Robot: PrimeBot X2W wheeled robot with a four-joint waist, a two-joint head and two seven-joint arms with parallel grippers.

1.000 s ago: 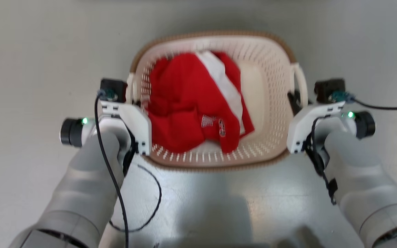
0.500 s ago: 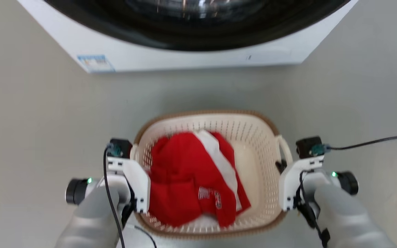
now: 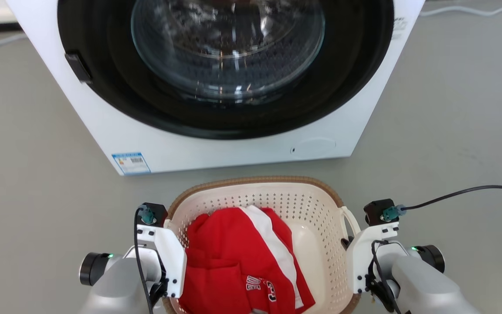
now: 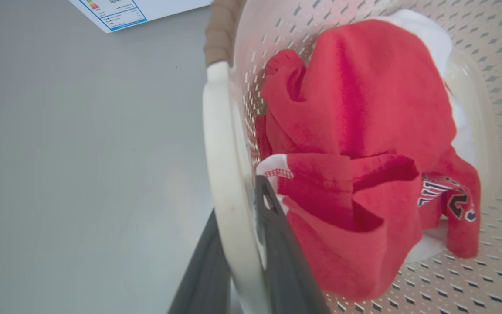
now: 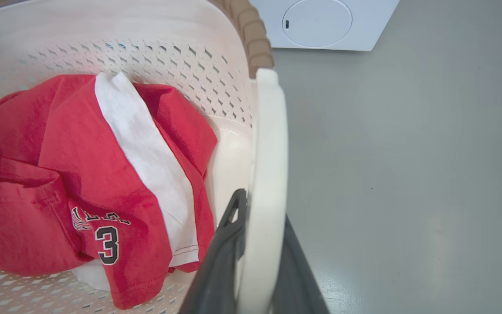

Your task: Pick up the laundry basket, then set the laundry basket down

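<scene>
Just in front of the big white washing machine [image 3: 233,152]: the small cream-white plastic laundry basket with little holes and a brown woven-look rim [image 3: 307,205] is over the grey floor [image 3: 451,109], between the two arms. I cannot tell if its bottom touches the floor.
Left gripper [image 4: 239,209]: its two long dark fingers [image 4: 279,253] are pinched on the left white loop handle [image 4: 222,152], one finger on each side.
Right gripper [image 5: 263,209]: its two dark fingers [image 5: 216,270] are pinched the same way on the right white loop handle [image 5: 270,144].
Inside the basket: a crumpled red shirt with a white stripe and a number [image 3: 225,244] lies on the bottom, heaped more toward the left side.
Step now: I think the basket is being carried, with the putting down yet to come.
How to do it well: move both arms together at the same height, so the basket stays flat and the shirt does not slide. Go down slowly. Let go only when the bottom is flat on the floor, clear of the washing machine.
Count: one basket, two handles, one shirt, one washing machine, two grippers, two fingers on each.
</scene>
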